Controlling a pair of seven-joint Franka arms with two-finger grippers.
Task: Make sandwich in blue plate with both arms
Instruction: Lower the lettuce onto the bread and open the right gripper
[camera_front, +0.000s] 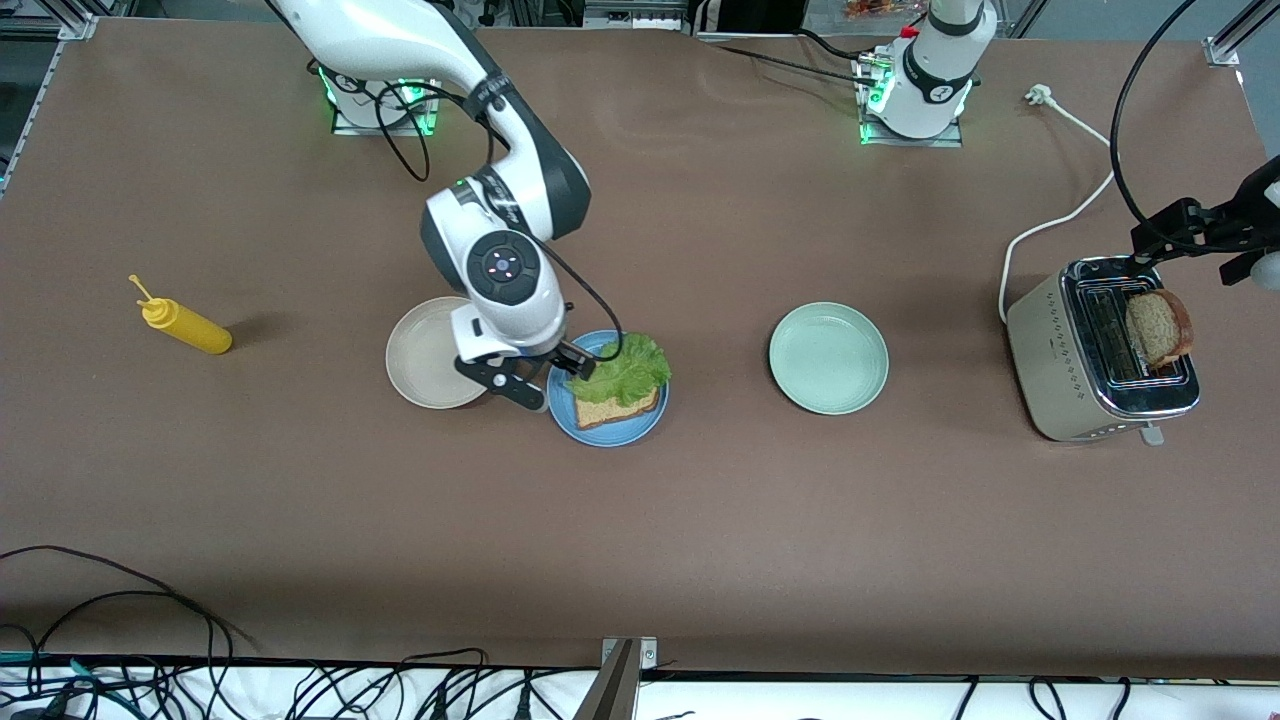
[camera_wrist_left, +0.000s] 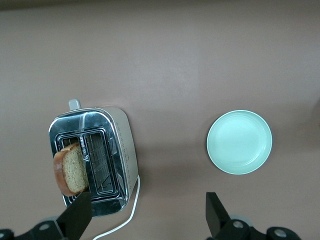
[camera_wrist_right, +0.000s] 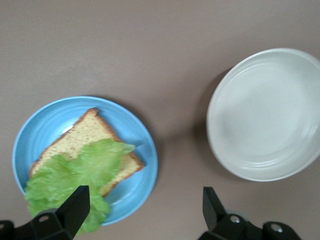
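Sandwich (camera_front: 615, 390) topless, lettuce (camera_front: 625, 368) hiding bread

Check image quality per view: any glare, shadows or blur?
Front view: even light, soft shadow beside the mustard bottle. Left wrist view: sharp, bright reflections on the toaster top. Right wrist view: slightly soft, cream plate casts a shadow toward the blue plate.
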